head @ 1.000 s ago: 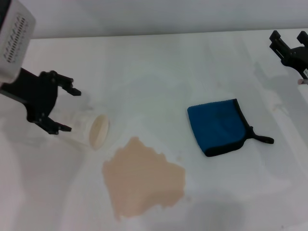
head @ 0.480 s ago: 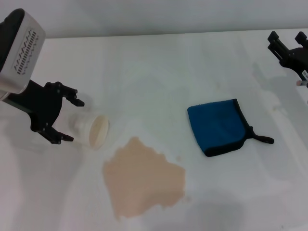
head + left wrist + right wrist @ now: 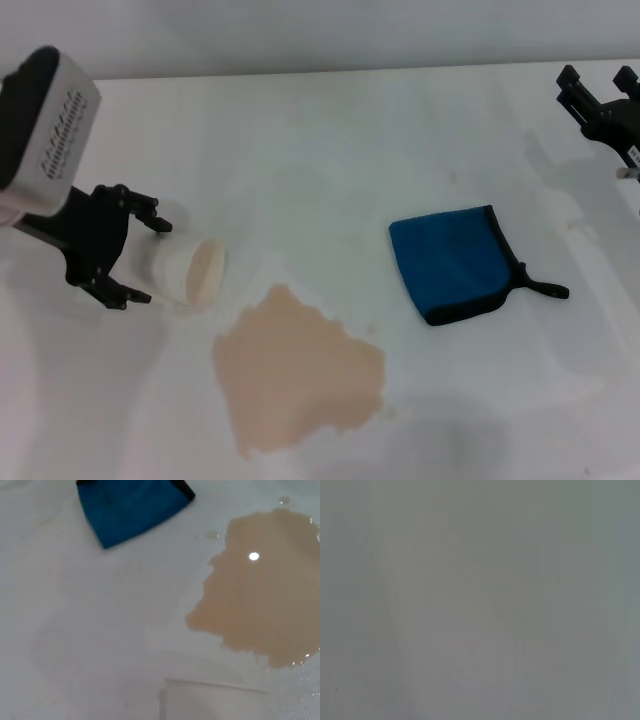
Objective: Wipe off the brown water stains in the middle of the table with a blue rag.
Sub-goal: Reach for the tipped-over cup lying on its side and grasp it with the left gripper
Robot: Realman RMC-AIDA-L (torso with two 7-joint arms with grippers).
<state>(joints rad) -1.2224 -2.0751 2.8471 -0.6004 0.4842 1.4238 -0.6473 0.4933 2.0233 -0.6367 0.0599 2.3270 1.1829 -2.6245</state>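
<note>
The brown water stains are a pale tan puddle on the white table, toward the near middle; they also show in the left wrist view. The blue rag lies flat to the right of the puddle, black loop tab pointing right, apart from it; it also shows in the left wrist view. My left gripper is open at the left, its fingers either side of the closed end of a white cup lying on its side. My right gripper is open, parked at the far right, well beyond the rag.
The tipped cup's beige-lined mouth faces the puddle, just left of its upper edge; its rim shows in the left wrist view. A small droplet lies by the puddle. The right wrist view shows only plain grey.
My left gripper has moved nearer in the head view, so its open fingers now sit around the cup's closed end. The cup, rag, puddle and right arm have not moved.
</note>
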